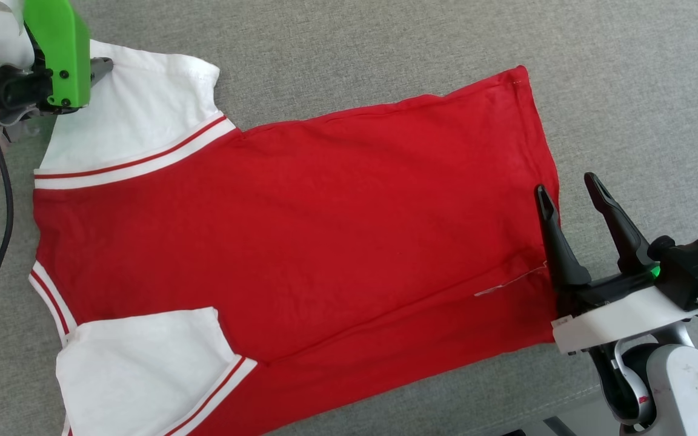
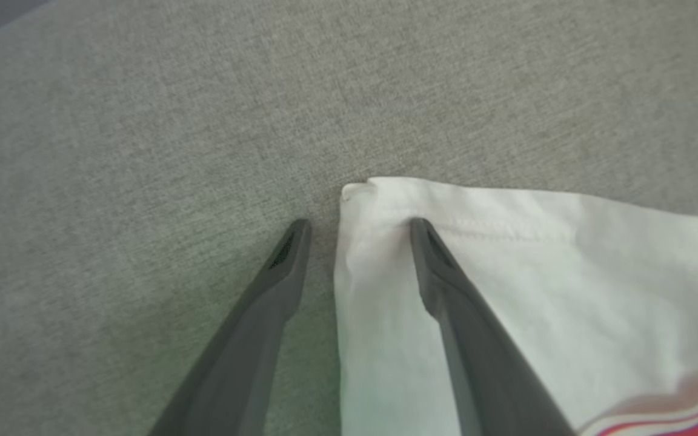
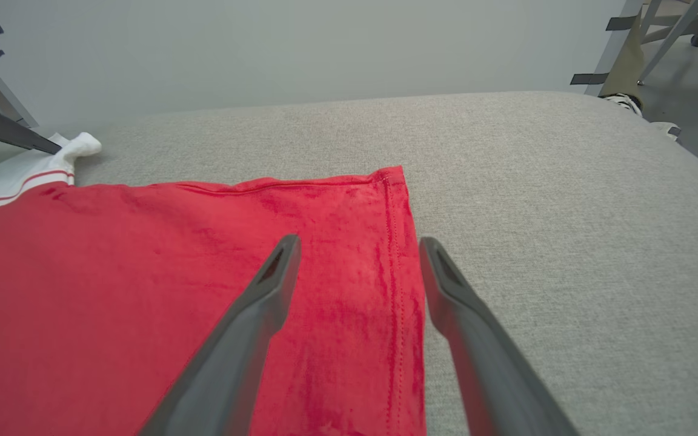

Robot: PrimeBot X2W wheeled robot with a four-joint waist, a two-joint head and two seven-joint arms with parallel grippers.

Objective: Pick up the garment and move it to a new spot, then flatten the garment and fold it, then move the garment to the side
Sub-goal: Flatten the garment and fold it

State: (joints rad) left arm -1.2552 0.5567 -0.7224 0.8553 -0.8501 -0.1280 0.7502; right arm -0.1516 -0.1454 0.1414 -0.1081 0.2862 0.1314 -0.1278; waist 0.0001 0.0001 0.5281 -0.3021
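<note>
Cloth of our red, white-sleeved jersey T-shirt [image 1: 325,230] looks limp and light; left gripper [image 2: 359,227] straddles its far-left sleeve corner, right gripper [image 1: 567,184] its right hem, both agape, perhaps touching.

No readable text — garment [image 1: 325,212] shows plain red.

Head view: garment [image 1: 300,230] lower sleeve [image 1: 143,369] and lower body edge cut by bottom border. Fingers of left gripper [image 1: 102,66] mostly behind green housing [image 1: 58,54]; only dark tip shows at upper sleeve [image 1: 143,115]. Inner finger of right gripper [image 1: 566,184] covers stretch of hem [image 1: 546,151].

Left wrist view soft, blurred; sleeve runs off right and bottom borders; contact between finger and cloth unclear.

Right wrist view: garment cut at left and bottom; furniture legs [image 3: 628,54] cropped at top right; striped object [image 3: 624,102] at their foot too small to identify.
</note>
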